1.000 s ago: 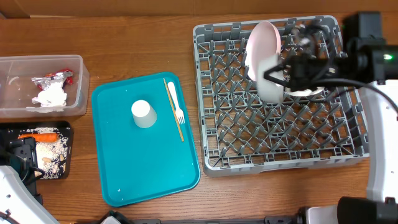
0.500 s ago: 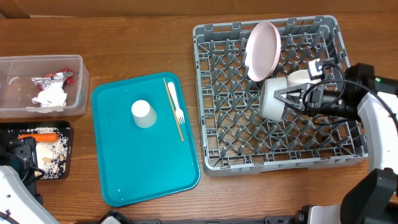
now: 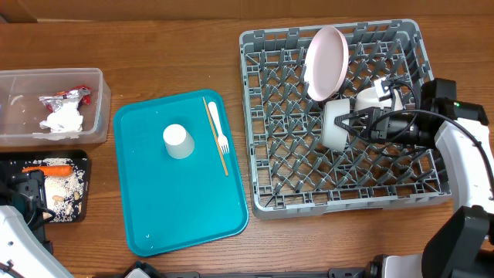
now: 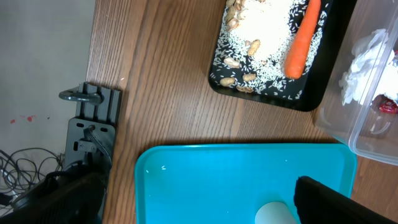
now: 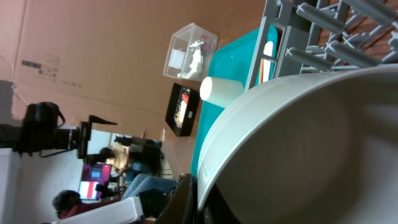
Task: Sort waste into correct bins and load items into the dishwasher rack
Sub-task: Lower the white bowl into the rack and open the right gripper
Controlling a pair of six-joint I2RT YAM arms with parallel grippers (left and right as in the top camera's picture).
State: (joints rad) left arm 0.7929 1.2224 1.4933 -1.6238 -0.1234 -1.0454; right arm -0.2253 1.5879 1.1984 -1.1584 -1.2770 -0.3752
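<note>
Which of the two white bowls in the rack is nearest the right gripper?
The bowl directly below the pink plate in the overhead view. The right gripper touches it, and the other bowl sits behind.

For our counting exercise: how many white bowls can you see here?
2. The first bowl lies on its side in the middle of the dishwasher rack, at the right gripper. The second bowl sits just behind it, near the plate. The arm might hide more.

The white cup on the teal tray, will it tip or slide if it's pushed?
The cup looks small and plain, so probably light. It seems to stand mouth-down on the smooth teal tray, so a low push likely slides it; a high one could tip and roll it.
</note>
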